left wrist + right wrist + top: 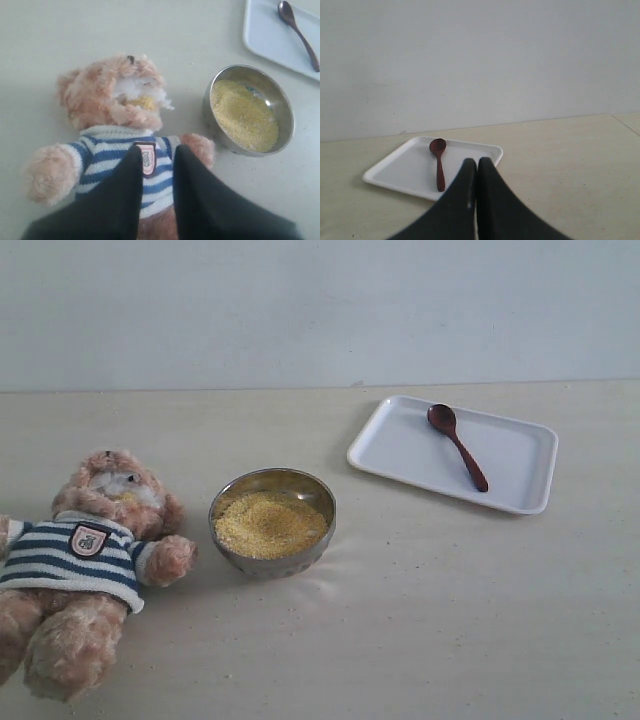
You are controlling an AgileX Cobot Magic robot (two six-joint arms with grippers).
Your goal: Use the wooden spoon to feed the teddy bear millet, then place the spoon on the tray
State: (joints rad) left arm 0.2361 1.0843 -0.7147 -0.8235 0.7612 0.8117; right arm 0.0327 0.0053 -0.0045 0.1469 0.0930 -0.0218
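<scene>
Beige tabletop (450,630), teddy bear (85,570), chest badge (88,539) illegible, wooden spoon (458,445) on tray (400,445)

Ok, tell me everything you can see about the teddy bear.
The teddy bear is a fluffy light-brown plush with a pale muzzle, wearing a navy-and-white striped shirt with a small chest badge. It lies on its back on the table, at the left of the exterior view, arms spread. Yellow millet grains sit on its muzzle. One paw reaches toward the metal bowl, and a narrow gap shows between them. Only the table seems to touch it.
</scene>
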